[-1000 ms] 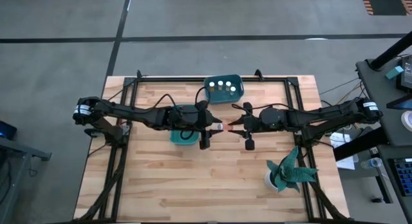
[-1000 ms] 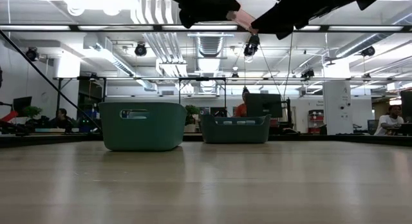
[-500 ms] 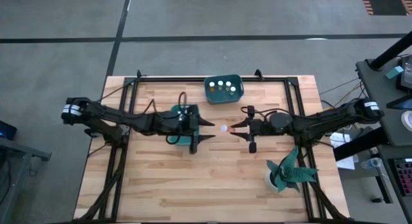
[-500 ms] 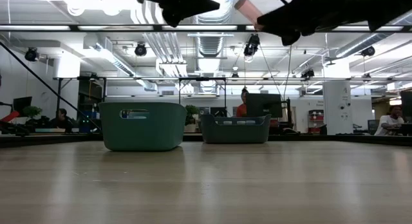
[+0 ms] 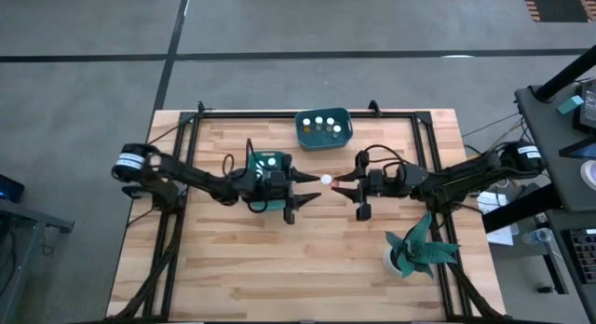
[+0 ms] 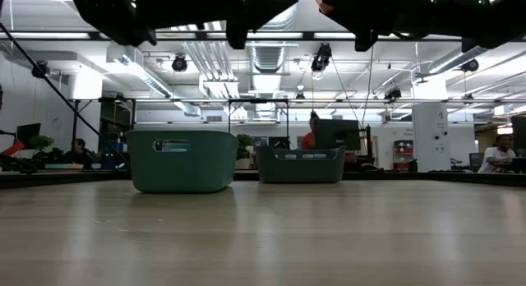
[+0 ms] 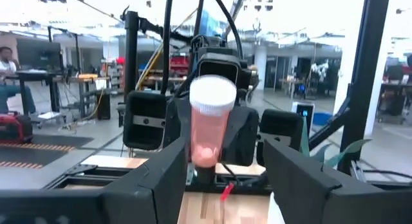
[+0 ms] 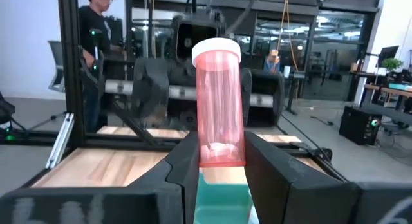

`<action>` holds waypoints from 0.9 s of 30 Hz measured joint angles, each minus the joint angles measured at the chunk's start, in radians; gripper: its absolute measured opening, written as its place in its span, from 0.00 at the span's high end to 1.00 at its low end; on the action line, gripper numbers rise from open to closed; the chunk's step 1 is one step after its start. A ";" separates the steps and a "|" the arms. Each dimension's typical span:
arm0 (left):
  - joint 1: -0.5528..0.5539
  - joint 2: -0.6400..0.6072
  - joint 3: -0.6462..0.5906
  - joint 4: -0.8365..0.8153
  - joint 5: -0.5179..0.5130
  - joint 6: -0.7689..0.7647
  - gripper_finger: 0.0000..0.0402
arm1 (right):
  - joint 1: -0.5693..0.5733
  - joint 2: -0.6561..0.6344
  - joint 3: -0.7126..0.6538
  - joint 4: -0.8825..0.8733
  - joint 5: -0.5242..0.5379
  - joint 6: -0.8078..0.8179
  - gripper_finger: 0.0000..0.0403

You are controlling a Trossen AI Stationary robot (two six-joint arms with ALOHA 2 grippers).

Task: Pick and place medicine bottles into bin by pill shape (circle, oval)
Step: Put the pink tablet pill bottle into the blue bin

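Observation:
An orange-pink medicine bottle (image 5: 327,181) with a white cap is held high over the table's middle by my right gripper (image 5: 338,182), which is shut on it. The bottle also shows in the right wrist view (image 8: 219,102) and in the left wrist view (image 7: 209,121). My left gripper (image 5: 305,187) is open. It faces the bottle's cap from the left, a little apart from it, and touches nothing. More bottles (image 5: 322,124) stand in the far teal bin (image 5: 346,130). A second teal bin (image 5: 282,160) sits under my left arm. My right gripper pinches the bottle's bottom end (image 8: 220,158) between its two fingers. The fingers come level from the table's right and point across the bottle. The bottle sticks up above the fingertips with its cap (image 8: 216,51) up, lifted clear of the table.
A teal-leaved plant in a white pot (image 5: 416,249) stands at the near right. In the low view both bins (image 6: 182,160) (image 6: 301,164) stand on the far half of the table, with bare wood (image 6: 263,237) in front. People sit in the room beyond.
My left gripper has drawn back from the bottle toward the table's left, then come partway back, and is now open. The bottle has stayed in my right gripper and has gone up, out of the top of the low view.

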 joint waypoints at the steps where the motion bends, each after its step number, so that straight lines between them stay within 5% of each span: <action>1: 0.000 0.022 0.002 0.033 0.000 0.000 0.53 | 0.000 0.006 0.004 0.009 0.000 0.000 0.75; 14: 0.005 0.204 0.122 0.202 0.000 -0.025 0.53 | 0.000 0.022 0.004 0.034 -0.007 0.005 0.75; 27: 0.006 0.212 0.151 0.199 -0.001 -0.017 0.60 | 0.000 0.022 0.003 0.038 -0.009 0.005 0.75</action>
